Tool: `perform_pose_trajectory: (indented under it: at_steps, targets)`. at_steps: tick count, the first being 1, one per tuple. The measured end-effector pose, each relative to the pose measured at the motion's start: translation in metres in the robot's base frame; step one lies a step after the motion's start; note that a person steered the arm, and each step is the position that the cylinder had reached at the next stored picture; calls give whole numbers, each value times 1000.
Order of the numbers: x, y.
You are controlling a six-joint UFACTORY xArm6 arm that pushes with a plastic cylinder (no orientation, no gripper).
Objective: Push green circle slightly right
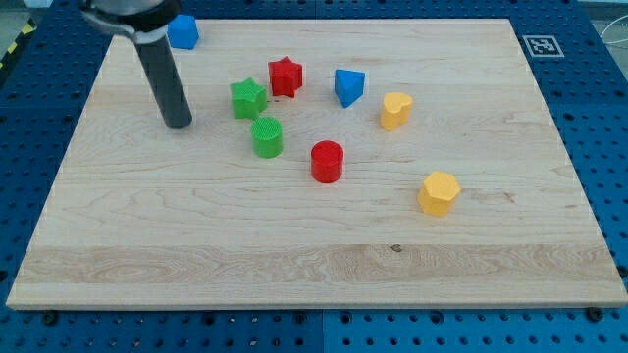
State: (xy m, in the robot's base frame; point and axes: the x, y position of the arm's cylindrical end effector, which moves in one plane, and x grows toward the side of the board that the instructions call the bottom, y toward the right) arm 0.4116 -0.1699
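Green circle (pixel 267 136): a ribbed green cylinder, upright on the wooden board (pixel 294 245), left of the board's middle.
Green star (pixel 248 98): just above the circle toward the view's top-left, close beside it but apart.
Red cylinder (pixel 327 161): near the circle on the view's right, slightly lower.
Red star (pixel 286 76): above the circle, just right of the green star.
Blue block (pixel 348 86): wedge-like, right of the red star.
Yellow blocks: one (pixel 395 110) right of the blue block; a hexagonal one (pixel 438 192) well apart toward the lower right.
Blue cube (pixel 183 31): near the board's top-left edge, partly behind the rod.
My tip (pixel 178 125): on the board to the view's left of the circle, apart from it, touching no block.
Pincer: none fitted; the arm ends in a bare dark rod holding nothing.
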Motion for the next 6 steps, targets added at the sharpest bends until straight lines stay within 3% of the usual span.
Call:
perform_pose_trajectory:
  at_steps: [3, 6]
  targets:
    - [63, 51]
    - [42, 100]
